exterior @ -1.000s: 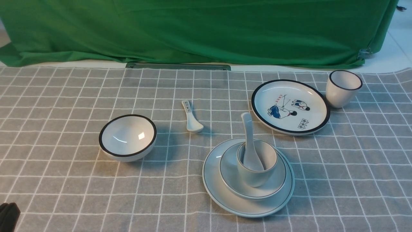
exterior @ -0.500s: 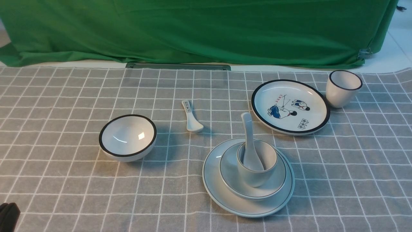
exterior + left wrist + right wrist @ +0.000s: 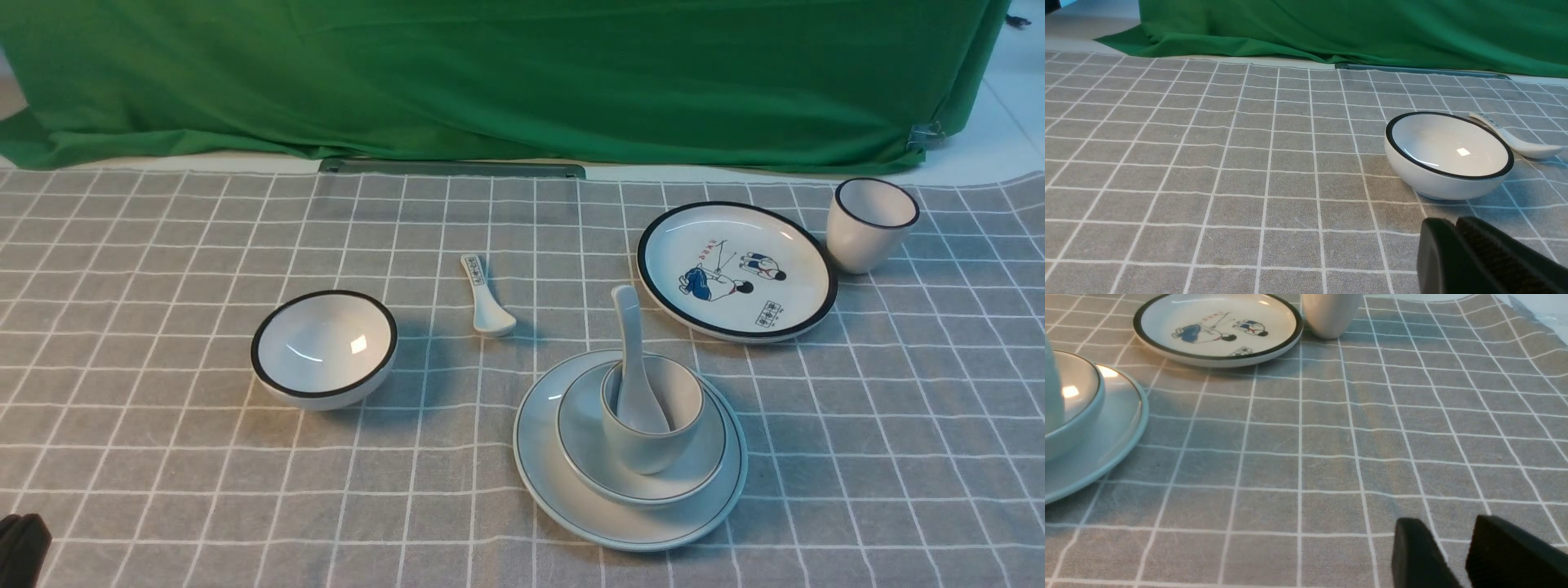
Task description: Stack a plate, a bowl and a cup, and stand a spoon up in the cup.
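The pale plate (image 3: 547,482) lies right of centre near the front. The pale bowl (image 3: 584,445) sits on it, and the rimless cup (image 3: 649,449) stands in the bowl. The plain white spoon (image 3: 630,351) stands in the cup with its handle leaning back. My left gripper (image 3: 1453,222) is shut and empty, well above the cloth at the front left, and shows as a dark tip in the front view (image 3: 20,545). My right gripper (image 3: 1451,524) has a narrow gap between its jaws and holds nothing, to the right of the plate (image 3: 1110,445) and bowl (image 3: 1079,412).
A black-rimmed bowl (image 3: 324,347) sits left of centre, just ahead of my left gripper (image 3: 1447,155). A spoon with printed marks (image 3: 486,298) lies behind the stack. The cartoon plate (image 3: 736,269) and black-rimmed cup (image 3: 869,223) stand at the back right. Green cloth hangs behind.
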### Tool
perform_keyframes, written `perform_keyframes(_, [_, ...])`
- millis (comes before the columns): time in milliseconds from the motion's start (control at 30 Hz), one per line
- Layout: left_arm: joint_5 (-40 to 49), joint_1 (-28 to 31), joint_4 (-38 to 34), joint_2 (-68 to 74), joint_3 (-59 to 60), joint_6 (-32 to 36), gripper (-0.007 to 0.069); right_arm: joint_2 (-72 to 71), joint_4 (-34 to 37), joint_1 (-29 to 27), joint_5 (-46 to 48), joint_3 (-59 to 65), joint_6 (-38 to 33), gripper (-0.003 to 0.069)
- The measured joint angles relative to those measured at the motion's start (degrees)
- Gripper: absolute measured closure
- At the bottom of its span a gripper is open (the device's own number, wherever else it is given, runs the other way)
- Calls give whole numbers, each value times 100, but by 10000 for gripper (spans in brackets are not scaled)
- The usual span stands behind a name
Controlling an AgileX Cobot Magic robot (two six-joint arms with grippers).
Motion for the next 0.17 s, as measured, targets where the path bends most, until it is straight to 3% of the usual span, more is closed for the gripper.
perform_keyframes(167, [0,0,0,0,0,0,608,0,0,0,0,0,0,418])
